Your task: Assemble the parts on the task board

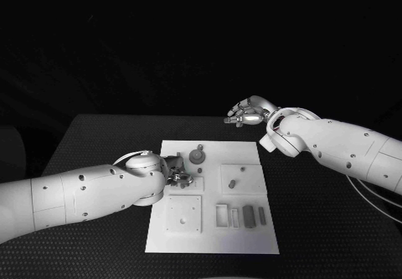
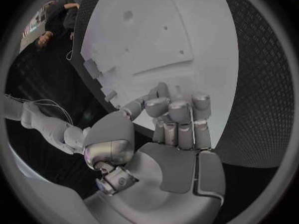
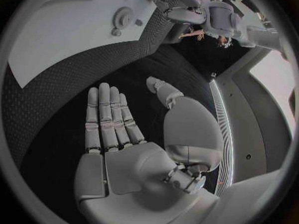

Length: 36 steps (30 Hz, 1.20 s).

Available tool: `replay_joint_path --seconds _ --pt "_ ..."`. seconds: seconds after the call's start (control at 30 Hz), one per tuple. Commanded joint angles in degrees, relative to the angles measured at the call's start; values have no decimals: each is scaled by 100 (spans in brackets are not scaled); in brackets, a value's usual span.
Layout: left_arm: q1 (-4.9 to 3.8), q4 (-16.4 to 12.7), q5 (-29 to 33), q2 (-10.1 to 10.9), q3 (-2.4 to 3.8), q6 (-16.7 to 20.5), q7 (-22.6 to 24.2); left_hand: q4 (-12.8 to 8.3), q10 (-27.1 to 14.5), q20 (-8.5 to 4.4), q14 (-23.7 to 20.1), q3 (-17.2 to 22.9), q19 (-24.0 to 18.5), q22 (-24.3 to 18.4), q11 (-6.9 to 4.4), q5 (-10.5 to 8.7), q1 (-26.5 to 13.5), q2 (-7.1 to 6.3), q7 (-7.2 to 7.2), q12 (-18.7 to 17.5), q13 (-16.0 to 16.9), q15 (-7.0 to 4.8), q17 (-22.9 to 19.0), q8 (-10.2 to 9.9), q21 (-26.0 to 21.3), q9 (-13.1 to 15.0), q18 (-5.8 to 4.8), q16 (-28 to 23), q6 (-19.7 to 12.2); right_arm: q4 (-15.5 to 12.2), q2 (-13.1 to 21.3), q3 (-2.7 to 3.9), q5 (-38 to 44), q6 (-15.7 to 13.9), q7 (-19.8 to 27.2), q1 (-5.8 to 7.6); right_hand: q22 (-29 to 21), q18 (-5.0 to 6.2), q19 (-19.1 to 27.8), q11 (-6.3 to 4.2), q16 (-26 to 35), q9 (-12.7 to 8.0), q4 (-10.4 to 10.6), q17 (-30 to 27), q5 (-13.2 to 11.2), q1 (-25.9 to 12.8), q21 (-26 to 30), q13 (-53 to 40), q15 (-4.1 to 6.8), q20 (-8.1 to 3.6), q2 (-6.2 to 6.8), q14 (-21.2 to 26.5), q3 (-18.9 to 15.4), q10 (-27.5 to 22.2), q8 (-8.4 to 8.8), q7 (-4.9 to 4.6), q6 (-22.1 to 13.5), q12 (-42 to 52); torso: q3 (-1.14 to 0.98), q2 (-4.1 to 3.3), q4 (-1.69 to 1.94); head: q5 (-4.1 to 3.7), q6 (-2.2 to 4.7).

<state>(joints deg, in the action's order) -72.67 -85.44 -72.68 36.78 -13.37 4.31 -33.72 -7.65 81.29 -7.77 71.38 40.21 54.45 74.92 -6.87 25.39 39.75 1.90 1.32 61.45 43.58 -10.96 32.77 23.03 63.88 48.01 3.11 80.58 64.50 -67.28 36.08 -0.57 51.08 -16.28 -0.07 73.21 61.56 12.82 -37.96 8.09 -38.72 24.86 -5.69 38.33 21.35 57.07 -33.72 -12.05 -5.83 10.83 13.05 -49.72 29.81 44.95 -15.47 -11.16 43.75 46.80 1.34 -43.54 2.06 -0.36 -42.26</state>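
Observation:
The white task board (image 1: pixel 259 244) lies in the middle of the black table. My left hand (image 1: pixel 178 174) rests over the board's left edge beside a small plate (image 1: pixel 191 185). In the left wrist view its fingers (image 2: pixel 177 109) are curled in over the board (image 2: pixel 162 35), and no part shows between them. My right hand (image 1: pixel 247 113) hovers past the board's far right corner, its fingers (image 3: pixel 106 114) stretched flat and apart, holding nothing. A round grey gear (image 1: pixel 196 156) stands near the far edge, and it also appears in the right wrist view (image 3: pixel 122 17).
A raised square plate (image 1: pixel 248 178) carries two small pegs. A square plate with holes (image 1: pixel 183 213) sits near the front left. Beside it lie a rectangular frame (image 1: pixel 222 214) and dark bars (image 1: pixel 248 215). Black table (image 1: pixel 335 232) flanks the board.

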Motion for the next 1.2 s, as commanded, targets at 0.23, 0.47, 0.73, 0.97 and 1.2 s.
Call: replay_joint_path --seconds 0.23,0.47,0.73,0.97,1.2 --pt "38 38 76 1 -31 -280 -132 -239 -163 -759 37 203 36 78 -149 15 240 255 -346 42 11 -12 -9 40 37 -1 68 20 861 2 -3 1 2 77 48 -7 11 91 13 0 -36 -11 32 -10 39 -53 34 13 11 48 -9 39 0 -38 -24 -155 -40 28 2 -2 1 -1 -4" --pt "38 37 145 -9 -31 -324 -152 -220 -165 -758 38 176 41 74 -145 -43 203 247 -343 47 13 -20 -14 39 33 -3 66 13 858 5 -3 0 2 82 48 -11 13 93 14 -1 -37 -12 32 -12 42 -52 35 17 11 48 -9 40 -1 -38 -24 -155 -40 31 2 -4 -1 0 -6" --pt "38 37 211 -9 -30 -243 -132 -74 -163 -758 32 49 43 61 -128 -481 34 64 -341 61 11 -44 -22 45 10 -6 70 2 851 10 -5 0 2 82 43 -14 14 94 16 -1 -38 -13 31 -13 45 -48 36 20 11 49 -9 42 -1 -39 -25 -155 -41 32 2 -3 1 -5 1" --pt "37 40 231 -5 -30 -169 -126 -85 -172 -767 4 -474 21 72 -128 -490 -211 -95 -329 54 -11 -75 -23 57 5 12 87 0 806 13 -6 -1 2 102 28 -16 15 95 16 -1 -38 -14 31 -14 48 -45 37 23 11 49 -14 43 0 -40 -25 -155 -41 34 1 0 -2 -7 -3" --pt "37 44 245 0 -30 -137 -109 -53 -175 -770 -1 -558 14 66 -131 -558 -246 -168 -332 48 -21 -85 -26 57 -10 11 95 -4 800 13 -3 -2 2 105 29 -18 16 95 17 0 -39 -16 30 -15 49 -44 38 26 10 50 -13 44 -1 -41 -26 -155 -42 35 2 -4 1 -12 3"
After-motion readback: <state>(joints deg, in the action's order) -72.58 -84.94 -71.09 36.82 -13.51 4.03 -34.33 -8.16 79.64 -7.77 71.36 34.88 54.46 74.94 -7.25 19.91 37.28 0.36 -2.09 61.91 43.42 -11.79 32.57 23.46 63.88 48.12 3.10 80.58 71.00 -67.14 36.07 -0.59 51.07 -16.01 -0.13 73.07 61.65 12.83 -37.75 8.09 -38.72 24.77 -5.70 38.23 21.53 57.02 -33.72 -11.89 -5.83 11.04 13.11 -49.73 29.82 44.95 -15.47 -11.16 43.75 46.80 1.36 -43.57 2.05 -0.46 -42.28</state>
